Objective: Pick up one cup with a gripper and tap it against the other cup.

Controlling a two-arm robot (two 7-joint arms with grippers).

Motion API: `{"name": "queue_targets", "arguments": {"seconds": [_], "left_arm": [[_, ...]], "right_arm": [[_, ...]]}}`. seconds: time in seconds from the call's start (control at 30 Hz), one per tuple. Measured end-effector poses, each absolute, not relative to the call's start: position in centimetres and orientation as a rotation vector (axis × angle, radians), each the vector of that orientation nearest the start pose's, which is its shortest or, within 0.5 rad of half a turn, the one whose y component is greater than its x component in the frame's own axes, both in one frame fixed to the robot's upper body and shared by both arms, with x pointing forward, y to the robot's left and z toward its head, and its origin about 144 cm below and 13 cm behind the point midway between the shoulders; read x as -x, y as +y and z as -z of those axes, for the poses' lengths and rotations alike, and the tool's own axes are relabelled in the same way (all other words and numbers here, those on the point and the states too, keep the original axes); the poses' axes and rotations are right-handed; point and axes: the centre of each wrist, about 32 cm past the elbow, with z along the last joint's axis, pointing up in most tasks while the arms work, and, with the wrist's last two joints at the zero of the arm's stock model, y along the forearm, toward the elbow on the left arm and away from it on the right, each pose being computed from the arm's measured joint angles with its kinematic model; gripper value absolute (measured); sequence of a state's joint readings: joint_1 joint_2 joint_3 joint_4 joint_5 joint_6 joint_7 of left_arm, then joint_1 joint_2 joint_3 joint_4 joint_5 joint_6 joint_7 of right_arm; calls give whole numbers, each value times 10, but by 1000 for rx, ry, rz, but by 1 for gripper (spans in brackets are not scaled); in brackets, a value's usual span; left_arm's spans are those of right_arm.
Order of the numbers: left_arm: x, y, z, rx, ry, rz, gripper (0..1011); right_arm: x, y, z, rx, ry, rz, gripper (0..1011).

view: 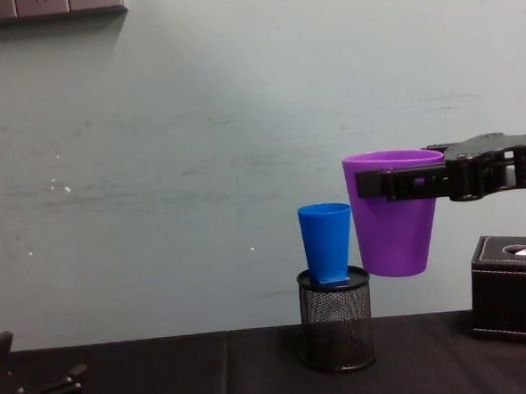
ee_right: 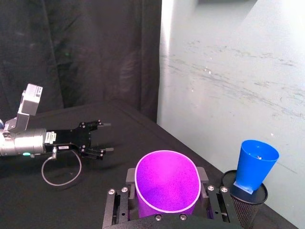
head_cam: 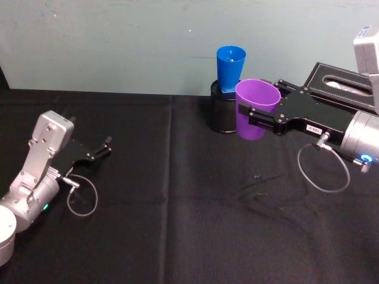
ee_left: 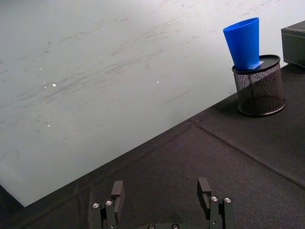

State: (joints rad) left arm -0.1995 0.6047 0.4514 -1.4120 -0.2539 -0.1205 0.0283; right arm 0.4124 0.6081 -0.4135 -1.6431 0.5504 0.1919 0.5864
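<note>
Chest view puts the purple cup (view: 395,234) in the air, clear of the bench (head_cam: 148,207) and just beside the blue cup (view: 326,242), which perches on the mesh pen holder (view: 337,331). The right gripper (view: 374,183) has its fingers (head_cam: 259,120) clamped on the purple wall just under the rim. We judge it light, slick, thin plastic that flexes, so this high, gentle hold suits it. The left gripper (head_cam: 99,149) sits parked low at the left, fingers spread.

Pale scuffed wall (view: 154,168), black tablecloth (head_cam: 177,236)
</note>
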Motion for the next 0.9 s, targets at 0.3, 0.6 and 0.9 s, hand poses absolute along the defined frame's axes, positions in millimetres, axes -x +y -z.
{"name": "queue_targets", "arguments": {"seconds": [0.3, 0.6, 0.9], "left_arm": [[-489, 310, -1140, -304, -285, -1248, 1005], [-489, 310, -1140, -304, -285, -1248, 1005], [-489, 310, -1140, -304, -285, -1248, 1005]], "right_arm": [[-528, -277, -1283, 113, -120, 628, 735], [-528, -277, -1283, 113, -120, 627, 735], [-528, -277, -1283, 113, -121, 627, 735]]}}
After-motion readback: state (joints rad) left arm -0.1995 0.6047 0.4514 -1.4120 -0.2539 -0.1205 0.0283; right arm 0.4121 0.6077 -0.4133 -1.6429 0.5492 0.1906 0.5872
